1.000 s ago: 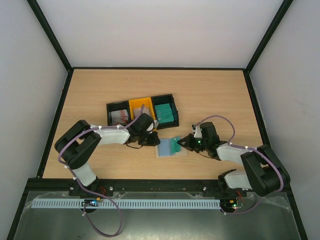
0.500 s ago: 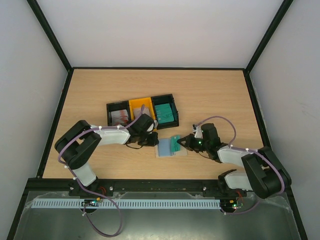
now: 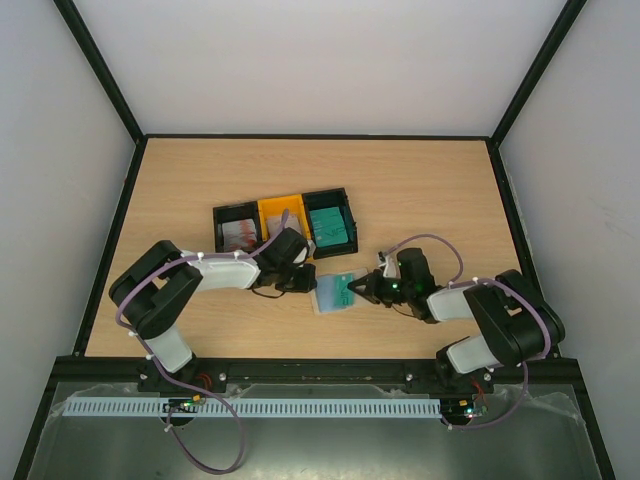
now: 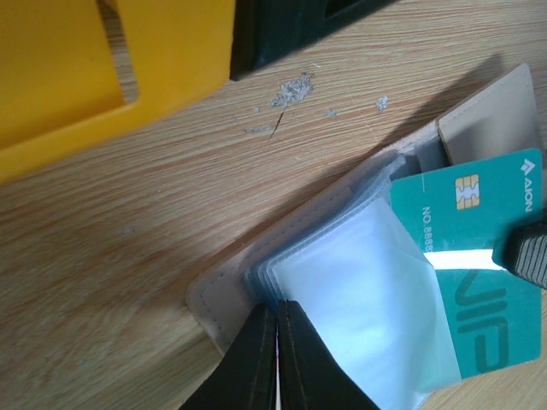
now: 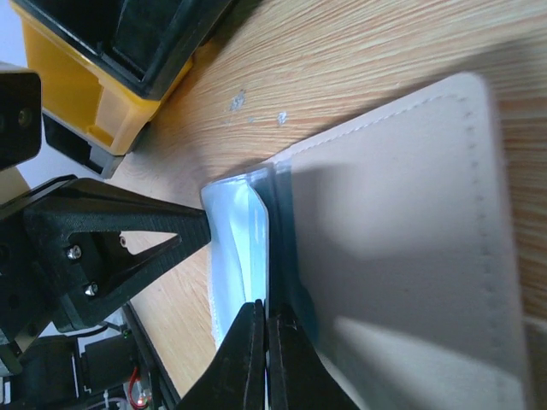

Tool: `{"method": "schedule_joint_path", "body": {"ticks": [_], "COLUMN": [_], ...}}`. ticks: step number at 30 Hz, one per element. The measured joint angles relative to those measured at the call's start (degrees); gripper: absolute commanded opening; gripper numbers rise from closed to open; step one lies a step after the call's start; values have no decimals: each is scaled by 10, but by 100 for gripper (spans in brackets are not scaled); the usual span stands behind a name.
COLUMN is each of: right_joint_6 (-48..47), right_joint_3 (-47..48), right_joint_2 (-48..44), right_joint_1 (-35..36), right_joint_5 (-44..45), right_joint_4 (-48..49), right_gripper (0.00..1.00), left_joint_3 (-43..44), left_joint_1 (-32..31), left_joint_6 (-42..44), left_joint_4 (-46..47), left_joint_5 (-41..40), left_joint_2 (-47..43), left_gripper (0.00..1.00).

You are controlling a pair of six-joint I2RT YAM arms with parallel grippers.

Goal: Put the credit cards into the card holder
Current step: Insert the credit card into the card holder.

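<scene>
Item: teal card [image 4: 427,205], leading edge at clear sleeve [image 4: 359,290] of open card holder [image 3: 330,302], mid-table [image 3: 200,180], btwn arms. R gripper [image 5: 261,342] clenched on card; L gripper [image 4: 278,342] pinched on sleeve. Card's long axis ran near-far; sleeve lay L of R gripper. R arm nearer.

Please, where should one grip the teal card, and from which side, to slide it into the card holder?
Grip the teal card at the middle of the edge facing away from the clear sleeves, coming from the robot's right, pinching its flat faces. The opposite edge lies at the sleeves of the card holder and must stay free. The right hand holds it so.
</scene>
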Motion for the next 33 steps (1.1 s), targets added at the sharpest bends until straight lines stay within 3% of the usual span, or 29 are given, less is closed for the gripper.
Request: {"method": "schedule_joint_path", "body": {"ticks": [8, 16, 33], "right_joint_6": [-20, -79, -30], "right_joint_3": [1, 29, 1], "right_joint_2": [1, -17, -69], "right_joint_1": [8, 9, 11], "right_joint_5": [-3, 23, 58], "right_joint_4": [-8, -108, -119], "right_gripper": [2, 2, 2], "left_joint_3": [0, -1, -1], "left_joint_1": [0, -3, -5], "left_joint_6": [0, -6, -17], "left_joint_4": [1, 4, 4], "left_joint_5": [-1, -9, -16], "left_joint_2": [0, 0, 0], "left_gripper": [6, 6, 7]}}
